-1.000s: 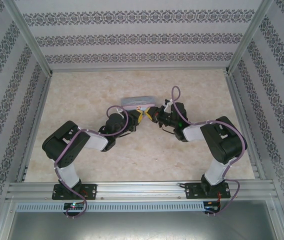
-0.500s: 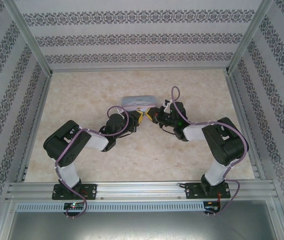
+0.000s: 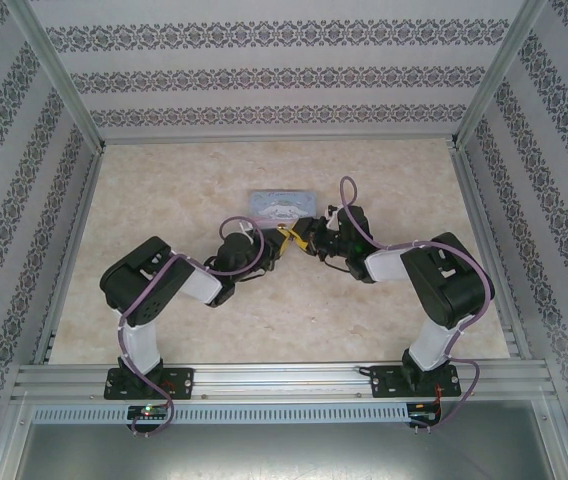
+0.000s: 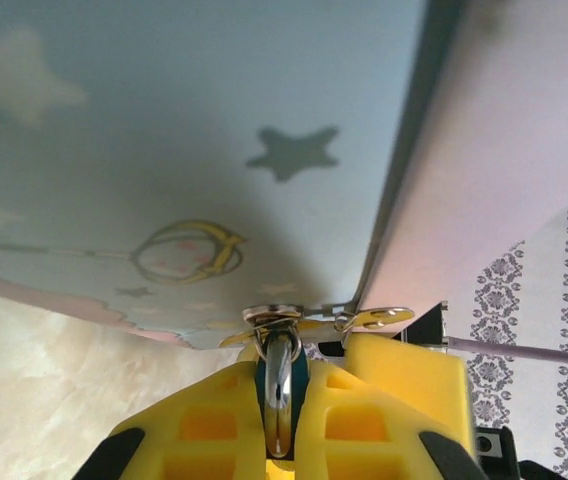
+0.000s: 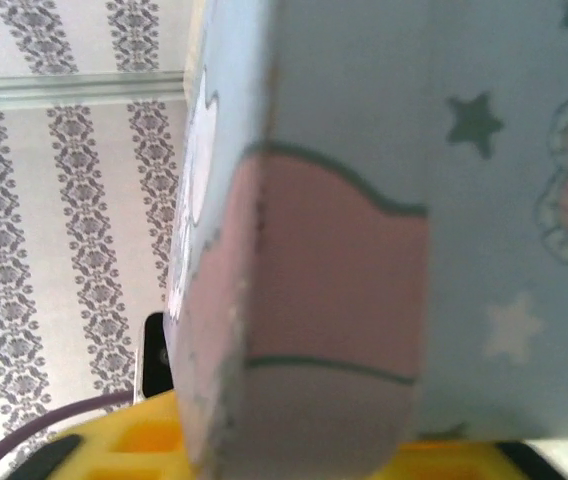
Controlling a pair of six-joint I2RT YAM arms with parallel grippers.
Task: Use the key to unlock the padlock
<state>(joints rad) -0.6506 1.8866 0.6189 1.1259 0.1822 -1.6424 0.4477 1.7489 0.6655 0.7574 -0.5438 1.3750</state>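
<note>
In the left wrist view my left gripper (image 4: 280,405) is shut on the padlock (image 4: 301,378), a tiny teal lock. Its chrome shackle (image 4: 278,390) runs up through the metal hasp (image 4: 272,317) on the light-blue tin box (image 4: 164,150). A small gold metal tab with holes (image 4: 376,319) lies just right of the hasp; I cannot tell whether it is the key. From above, my left gripper (image 3: 285,239) and right gripper (image 3: 308,238) meet in front of the tin (image 3: 281,204). The right wrist view shows the tin's pink corner (image 5: 314,330) hiding my yellow fingers (image 5: 129,445).
The tin box sits mid-table on the beige marbled surface (image 3: 164,190). Patterned walls (image 3: 284,80) and aluminium rails (image 3: 74,240) close off the back and both sides. A second yellow finger block (image 4: 404,375) presses in beside the left gripper.
The left arm has swung right and its elbow has risen. The tin shows more of its printed face than before. Both grippers stay together at the tin's near edge.
</note>
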